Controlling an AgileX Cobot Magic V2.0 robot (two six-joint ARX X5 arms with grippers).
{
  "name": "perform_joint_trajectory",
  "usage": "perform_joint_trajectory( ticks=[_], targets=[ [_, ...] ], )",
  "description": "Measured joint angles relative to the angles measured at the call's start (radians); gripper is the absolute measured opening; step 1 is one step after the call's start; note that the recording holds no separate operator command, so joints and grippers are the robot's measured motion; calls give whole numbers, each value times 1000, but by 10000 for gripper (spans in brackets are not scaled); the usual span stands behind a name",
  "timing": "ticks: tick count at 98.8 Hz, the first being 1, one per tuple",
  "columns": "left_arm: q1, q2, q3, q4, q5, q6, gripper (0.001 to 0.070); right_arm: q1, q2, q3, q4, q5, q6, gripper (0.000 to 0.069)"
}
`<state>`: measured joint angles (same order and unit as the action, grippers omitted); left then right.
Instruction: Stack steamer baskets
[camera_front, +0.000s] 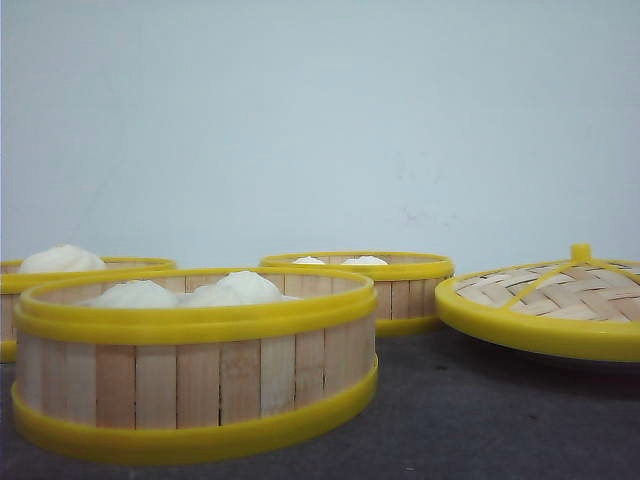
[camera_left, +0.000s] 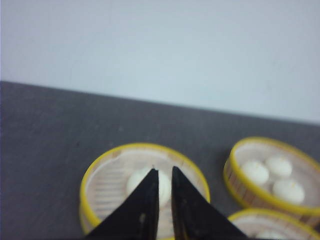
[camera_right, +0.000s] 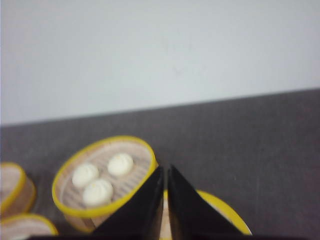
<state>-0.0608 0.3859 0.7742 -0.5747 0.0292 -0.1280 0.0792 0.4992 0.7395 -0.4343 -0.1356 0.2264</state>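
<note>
Yellow-rimmed steamer baskets (camera_front: 195, 365) sat unstacked on the grey table (camera_front: 480, 420); your left gripper (camera_left: 164, 176), jaws nearly closed and empty, hung back, clear of the baskets.

My left gripper (camera_left: 162, 172) showed two matte black, wedge-shaped fingers tapering to sharp tips. My right gripper (camera_right: 165, 170) looked identical: plain black, smooth, unmarked, blurred close up.

The left tool (camera_left: 162, 172) has its black fingers nearly together, only a thin gap between the tips. The right tool (camera_right: 165, 170) looks the same and grips nothing.
</note>
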Motion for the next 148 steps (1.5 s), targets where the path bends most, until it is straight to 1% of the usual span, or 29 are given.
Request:
perform_joint_trajectory(
  ticks=[9,17,30,53,57,60,64,65,70,74,77,81,87,90,96,107,114,120,131,148],
  targets=[
    [0,90,46,-55,0,42,18,0,119,77,-85,-4,-37,10],
    [0,155,47,-79,0,64,18,0,209,114,-128,-8,-63,10],
    [0,247,47,-109,0,81,18,0,318,116,-161,-12,-102,10],
    [0,315,47,-128,0,84,18,0,406,116,-183,-15,-135,10],
    [0,322,47,-131,0,84,18,0,415,116,-183,-20,-140,21],
    [0,323,47,-134,0,84,18,0,418,116,-183,-21,-142,50],
    [0,322,47,-135,0,84,19,0,419,116,-183,-21,-144,127],
    [0,322,47,-135,0,84,20,0,420,116,-182,-21,-145,165],
    [0,322,47,-134,0,84,50,0,421,116,-182,-22,-145,311],
    [0,322,47,-135,0,84,99,0,426,116,-182,-22,-145,424],
    [0,322,47,-135,0,84,146,0,432,116,-182,-22,-145,488],
    [0,322,47,-134,0,84,211,0,442,116,-182,-22,-145,542],
    [0,322,47,-135,0,84,287,5,460,116,-182,-22,-144,583],
    [0,322,47,-135,0,84,309,9,469,116,-181,-23,-144,591],
    [0,322,47,-135,0,84,330,25,493,116,-164,-27,-140,599],
    [0,322,47,-135,0,84,332,66,564,116,-64,-50,-125,604],
    [0,322,47,-135,0,84,332,96,632,121,14,-55,-110,604],
    [0,323,47,-135,0,84,332,118,706,145,46,-55,-97,604],
    [0,328,47,-135,0,84,332,145,860,241,58,-55,-89,604],
    [0,328,47,-141,0,84,332,159,1111,448,53,-55,-88,604]
  ],
)
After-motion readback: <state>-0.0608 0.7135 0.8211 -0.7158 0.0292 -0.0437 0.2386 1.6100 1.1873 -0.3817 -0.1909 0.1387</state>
